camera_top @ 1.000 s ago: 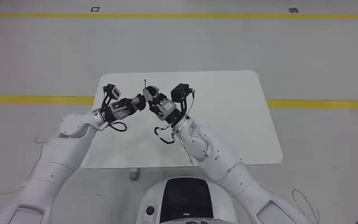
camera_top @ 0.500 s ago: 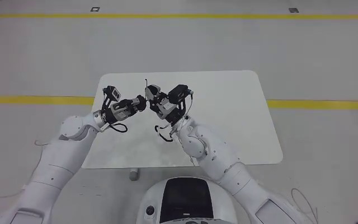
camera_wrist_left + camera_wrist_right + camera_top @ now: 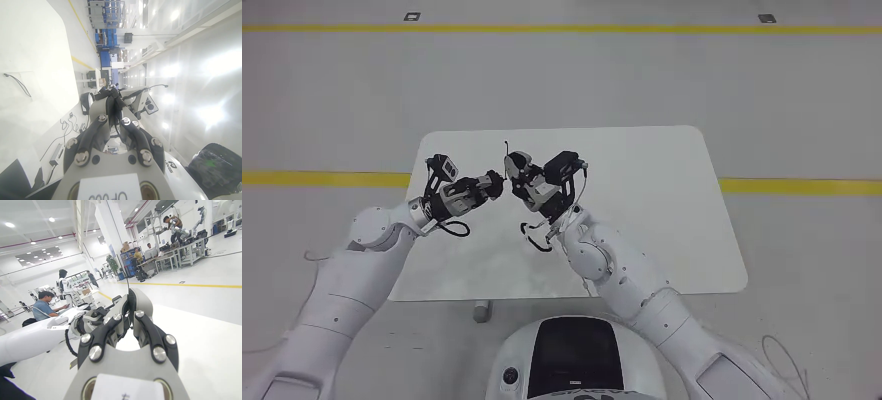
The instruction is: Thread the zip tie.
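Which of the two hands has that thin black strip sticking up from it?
The right gripper: the zip tie runs between its fingers and stands up past their tips, unlike the left gripper.

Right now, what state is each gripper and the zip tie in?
Left gripper: shut, tip to tip with the other gripper; what it pinches is unclear.
Right gripper: shut on the zip tie.
Zip tie: held, tail sticking up free; cannot tell if threaded.
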Available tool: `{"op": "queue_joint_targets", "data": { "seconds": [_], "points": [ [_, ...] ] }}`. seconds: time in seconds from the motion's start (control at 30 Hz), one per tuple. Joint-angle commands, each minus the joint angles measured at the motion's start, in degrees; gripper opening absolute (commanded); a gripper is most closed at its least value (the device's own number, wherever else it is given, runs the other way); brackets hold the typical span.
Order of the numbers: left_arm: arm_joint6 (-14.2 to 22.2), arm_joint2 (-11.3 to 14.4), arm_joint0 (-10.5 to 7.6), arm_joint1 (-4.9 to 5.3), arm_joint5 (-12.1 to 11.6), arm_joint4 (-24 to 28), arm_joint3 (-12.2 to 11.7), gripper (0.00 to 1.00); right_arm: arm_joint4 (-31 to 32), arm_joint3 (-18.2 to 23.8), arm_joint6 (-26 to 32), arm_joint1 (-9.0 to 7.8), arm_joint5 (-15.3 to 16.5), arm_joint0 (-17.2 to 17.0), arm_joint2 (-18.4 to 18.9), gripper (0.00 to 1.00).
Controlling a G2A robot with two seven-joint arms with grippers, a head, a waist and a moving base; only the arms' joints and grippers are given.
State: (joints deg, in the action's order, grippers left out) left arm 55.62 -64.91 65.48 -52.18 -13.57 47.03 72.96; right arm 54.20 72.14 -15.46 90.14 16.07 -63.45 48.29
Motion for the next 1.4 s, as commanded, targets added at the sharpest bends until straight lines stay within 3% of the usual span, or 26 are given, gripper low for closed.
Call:
{"op": "queue_joint_targets", "data": {
  "seconds": [0.0, 1.37],
  "points": [
    [0.0, 0.0, 0.00, 0.00, 0.0, 0.0, 0.0, 0.00, 0.1, -0.1, 0.1, 0.04, 0.1, 0.0, 0.1, 0.00],
    [0.0, 0.0, 0.00, 0.00, 0.0, 0.0, 0.0, 0.00, 1.3, -1.2, 0.3, 1.02, 0.9, -0.3, 1.1, 0.00]
  ]
}}
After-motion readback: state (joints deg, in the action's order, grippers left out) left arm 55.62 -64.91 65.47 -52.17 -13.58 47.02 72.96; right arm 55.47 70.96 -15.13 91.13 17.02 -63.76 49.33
